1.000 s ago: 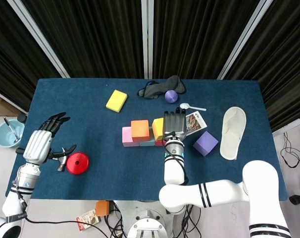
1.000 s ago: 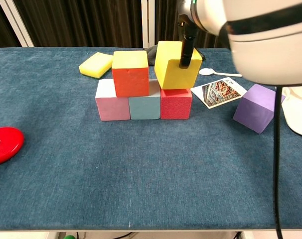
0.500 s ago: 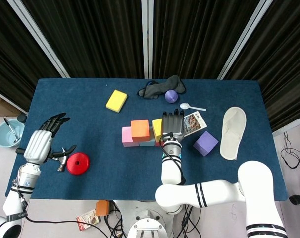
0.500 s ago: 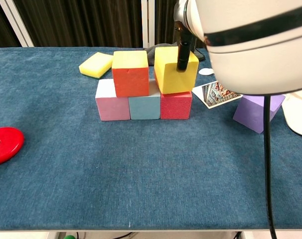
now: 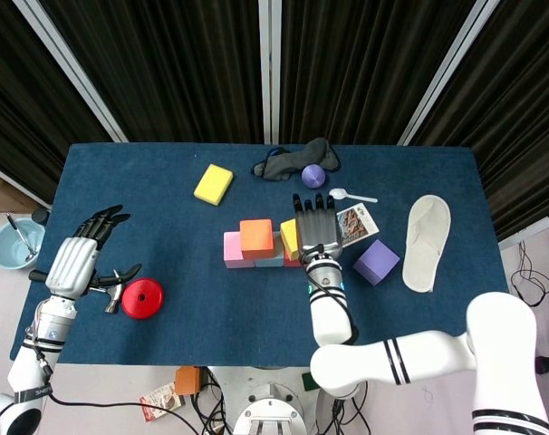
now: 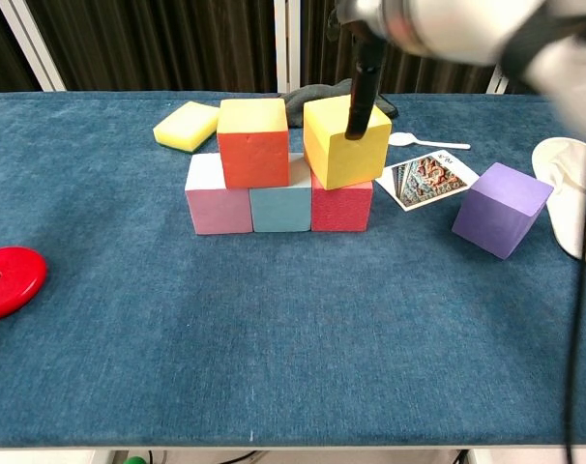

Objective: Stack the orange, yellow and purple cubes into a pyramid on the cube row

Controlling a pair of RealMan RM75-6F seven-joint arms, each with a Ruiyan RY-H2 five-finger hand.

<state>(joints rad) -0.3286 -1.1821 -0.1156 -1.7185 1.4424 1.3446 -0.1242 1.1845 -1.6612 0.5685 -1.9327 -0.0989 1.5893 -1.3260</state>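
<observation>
The yellow cube sits on the red cube at the right end of the row, twisted with a corner toward the chest camera. My right hand lies over it with its fingers spread, and one dark finger comes down on the cube's front top edge. The orange cube rests across the pink cube and the light blue cube. Further right, the purple cube stands alone on the cloth. My left hand hovers empty at the far left with its fingers apart.
A red disc and a small hammer lie by my left hand. A yellow sponge, dark cloth, purple ball and white spoon lie behind the row. A picture card and a white slipper lie to the right.
The yellow cube has come down from a raised tilt onto the red cube and turned slightly. My right arm has shifted slightly up and right, still in the chest view's way. The left hand is unmoved.
</observation>
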